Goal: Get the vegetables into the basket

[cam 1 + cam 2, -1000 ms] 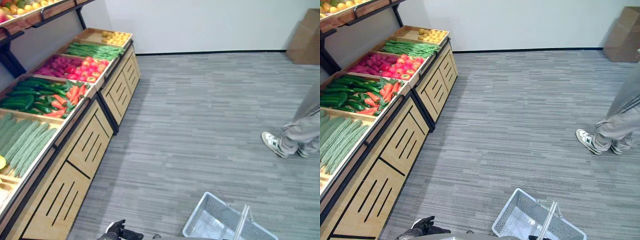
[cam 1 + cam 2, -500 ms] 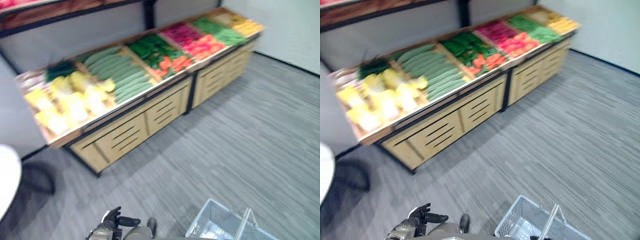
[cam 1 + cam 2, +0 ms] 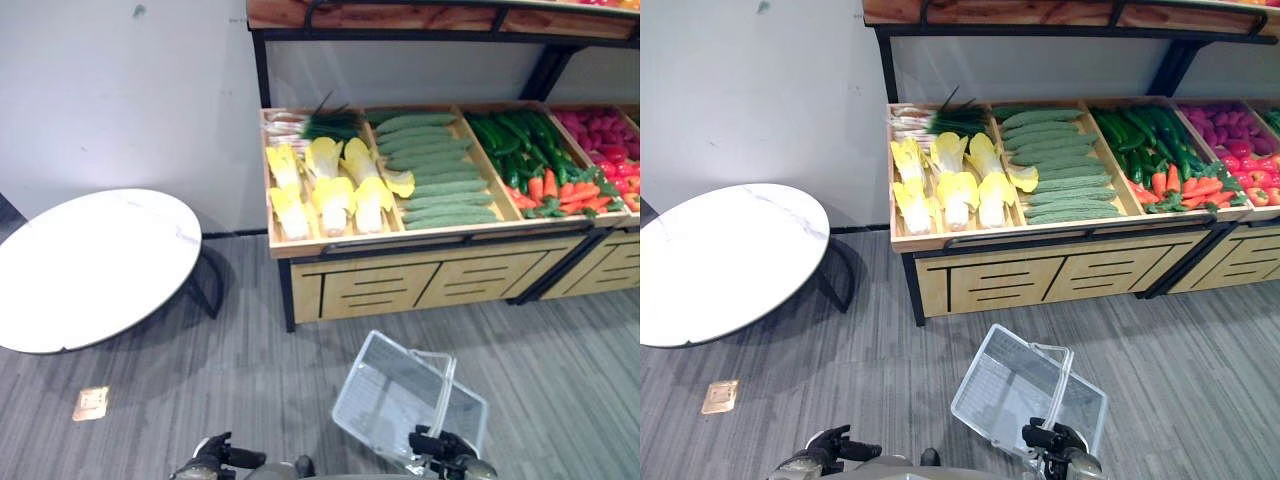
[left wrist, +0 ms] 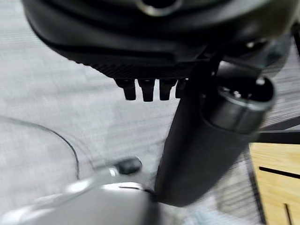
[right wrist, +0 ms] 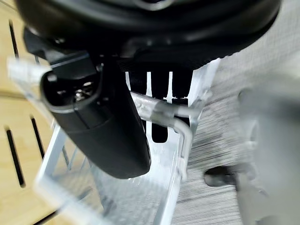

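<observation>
A white wire basket (image 3: pixel 400 398) hangs low in front of me, and my right hand (image 3: pixel 441 449) is shut on its handle (image 5: pixel 161 115); the wrist view shows the fingers (image 5: pixel 158 93) curled over the bar. The basket holds nothing I can see. My left hand (image 3: pixel 214 461) sits at the lower edge, fingers relaxed (image 4: pixel 146 89), holding nothing. Across the floor the wooden produce stand (image 3: pixel 420 285) carries yellow-white cabbages (image 3: pixel 330 190), pale green bumpy gourds (image 3: pixel 435 180), dark cucumbers (image 3: pixel 520 140) and carrots (image 3: pixel 555 190).
A round white table (image 3: pixel 90 265) stands to the left of the stand, against the wall. A small card (image 3: pixel 90 402) lies on the grey floor. An upper shelf (image 3: pixel 440 15) overhangs the bins. Pink and red produce (image 3: pixel 610 140) fills the far right bin.
The camera has swung round to face the stand's cabbage end and the round table. The person's legs have left the view. The basket still hangs from my right hand.
</observation>
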You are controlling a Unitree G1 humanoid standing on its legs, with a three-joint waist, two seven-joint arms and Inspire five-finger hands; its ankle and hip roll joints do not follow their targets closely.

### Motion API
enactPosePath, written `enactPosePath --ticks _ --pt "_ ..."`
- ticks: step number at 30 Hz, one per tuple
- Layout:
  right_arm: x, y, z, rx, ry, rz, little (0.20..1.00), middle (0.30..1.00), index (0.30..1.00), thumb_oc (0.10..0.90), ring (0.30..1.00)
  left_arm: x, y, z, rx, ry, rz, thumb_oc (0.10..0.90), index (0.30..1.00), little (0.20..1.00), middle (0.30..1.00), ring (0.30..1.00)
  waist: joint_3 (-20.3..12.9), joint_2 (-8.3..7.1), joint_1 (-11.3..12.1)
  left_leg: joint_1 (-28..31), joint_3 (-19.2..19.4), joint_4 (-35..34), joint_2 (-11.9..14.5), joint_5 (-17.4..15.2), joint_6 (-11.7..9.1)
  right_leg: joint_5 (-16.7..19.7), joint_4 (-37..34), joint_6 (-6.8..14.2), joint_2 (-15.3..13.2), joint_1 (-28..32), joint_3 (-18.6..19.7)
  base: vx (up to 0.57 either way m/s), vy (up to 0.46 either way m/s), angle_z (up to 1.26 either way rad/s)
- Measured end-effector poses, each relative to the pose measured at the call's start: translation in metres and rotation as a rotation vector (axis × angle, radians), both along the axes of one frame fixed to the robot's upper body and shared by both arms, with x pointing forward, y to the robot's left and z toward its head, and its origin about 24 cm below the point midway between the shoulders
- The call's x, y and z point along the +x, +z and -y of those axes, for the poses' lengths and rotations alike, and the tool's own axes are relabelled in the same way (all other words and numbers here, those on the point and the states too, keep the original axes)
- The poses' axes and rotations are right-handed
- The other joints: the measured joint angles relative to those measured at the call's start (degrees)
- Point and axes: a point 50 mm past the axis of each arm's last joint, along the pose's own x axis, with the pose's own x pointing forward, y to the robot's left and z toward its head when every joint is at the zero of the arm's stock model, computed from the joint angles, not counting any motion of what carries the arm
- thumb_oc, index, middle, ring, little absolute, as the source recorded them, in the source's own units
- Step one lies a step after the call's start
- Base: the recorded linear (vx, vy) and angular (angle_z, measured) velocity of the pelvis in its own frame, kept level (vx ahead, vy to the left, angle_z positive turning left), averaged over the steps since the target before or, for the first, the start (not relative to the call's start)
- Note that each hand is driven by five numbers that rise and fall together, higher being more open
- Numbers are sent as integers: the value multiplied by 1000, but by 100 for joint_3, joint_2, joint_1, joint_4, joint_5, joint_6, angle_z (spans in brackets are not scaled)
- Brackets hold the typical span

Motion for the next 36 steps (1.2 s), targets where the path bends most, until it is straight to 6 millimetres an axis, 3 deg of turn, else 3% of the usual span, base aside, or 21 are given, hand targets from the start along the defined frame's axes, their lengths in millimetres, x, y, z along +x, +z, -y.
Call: enactPosePath --ticks 1,2,3,4,6,7,9,11,12,14,17,18,19,24,27,31,33,34,36 --pt "9 3 6 -15 29 3 300 300 300 400 300 0 1 -2 5 -1 3 900 1000 1000 1000 1000 -12 54 -5 -33 -32 -18 49 28 7 -119 -122 79 405 -244 617 160 -58 62" --pt "17 7 10 -25 47 13 300 300 300 400 300 12 4 -1 5 -18 43 900 1000 1000 1000 1000 -8 38 -32 -30 -177 -81 77 -19 -113 -313 -555 52 698 -503 799 314 -189 93" --pt "23 7 5 -13 63 22 300 300 300 400 300 13 6 -8 28 -17 50 900 1000 1000 1000 1000 13 31 -29 30 -290 -234 142 89 -122 -565 -1871 1 1184 -565 1019 160 -130 94" --pt "24 6 1 2 64 21 300 300 300 400 300 11 6 -12 41 -12 45 900 1000 1000 1000 1000 44 -60 -29 143 -327 -336 119 132 -185 -536 -2384 -61 1278 -665 784 203 -173 62" --pt "20 1 -14 46 79 -10 300 300 300 400 300 2 4 -15 55 2 13 900 1000 1000 1000 1000 47 -173 27 162 -365 -423 155 74 -287 -277 -3582 -91 1579 -687 881 130 -96 36" --pt "8 -4 -21 68 54 -27 300 300 300 400 300 -8 1 -12 49 4 -17 900 1000 1000 1000 1000 18 -181 -68 273 -643 -434 209 110 -369 231 -3896 -169 1733 -402 935 122 -79 60" --pt "-4 -8 -20 69 39 -80 300 300 300 400 300 -19 -3 -6 34 2 -39 900 1000 1000 1000 1000 -18 -203 25 541 -708 -433 238 33 -559 883 -4377 -337 1736 -21 811 120 -70 32" --pt "-11 -10 -19 69 32 -112 300 300 300 400 300 -24 -4 -3 25 1 -48 900 1000 1000 1000 1000 -119 -118 97 601 -684 -396 391 -83 -706 934 -4757 -430 1874 245 784 85 -86 -2" --pt "-13 -11 -19 74 28 -126 300 300 300 400 300 -23 -4 -3 25 1 -44 900 1000 1000 1000 1000 -151 -106 112 595 -662 -334 473 -147 -801 1176 -5204 -565 1957 523 749 40 -83 2" --pt "-19 -12 -18 73 21 -150 300 300 300 400 300 -23 -4 -2 23 -7 -44 900 1000 1000 1000 1000 -191 -118 115 616 -640 -222 483 -183 -854 1302 -5552 -615 1985 750 777 29 -77 -6" --pt "-36 -14 -11 59 6 -196 300 300 300 400 300 -24 -5 2 13 -8 -46 900 1000 1000 1000 1000 -260 -147 102 559 -638 23 437 -303 -932 1237 -5550 -679 1945 905 908 19 -82 -16" --pt "-49 -13 0 34 -13 -228 300 300 300 400 300 -21 -6 9 -4 -12 -38 900 1000 1000 1000 1000 -339 22 53 544 -645 -151 590 -300 -869 1180 -5554 -643 2075 896 843 15 -66 -1" --pt "-56 -14 3 26 -28 -255 300 300 300 400 300 -20 -6 10 -7 -12 -35 900 1000 1000 1000 1000 -358 36 47 585 -653 -183 624 -348 -845 1165 -5554 -620 2112 902 822 4 -70 5" --pt "-82 -16 6 24 -91 -329 300 300 300 400 300 -21 -5 7 -9 6 -29 900 1000 1000 1000 1000 -386 -67 0 606 -587 -296 629 -281 -808 1129 -5580 -647 2069 867 689 10 -44 -7" --pt "-86 -16 7 18 -96 -337 300 300 300 400 300 -24 -6 6 -28 79 -22 900 1000 1000 1000 1000 -380 -56 -49 608 -584 -308 631 -266 -811 1137 -5581 -638 2057 856 627 1 -9 -1" --pt "-85 -14 11 8 -134 -324 300 300 300 400 300 5 7 16 -139 224 191 900 1000 1000 1000 1000 -257 54 -11 601 -674 -311 633 -218 -839 1190 -5582 -580 2048 875 530 -30 -11 12" --pt "-80 -14 11 11 -142 -295 300 300 300 400 300 21 29 24 -226 282 363 900 1000 1000 1000 1000 -160 79 31 598 -694 -302 638 -206 -851 1191 -5582 -579 2049 885 511 -34 -12 10" --pt "-81 -13 12 14 -155 -274 300 300 300 400 300 46 71 37 -362 309 605 900 1000 1000 1000 1000 -43 119 122 587 -777 -325 634 -166 -861 1194 -5581 -577 2039 895 453 -23 -12 20" --pt "-83 -13 14 10 -178 -278 300 300 300 400 300 67 102 45 -442 301 777 900 1000 1000 1000 1000 -33 197 189 579 -830 -331 624 -148 -860 1190 -5581 -580 2022 905 403 -8 -10 20"
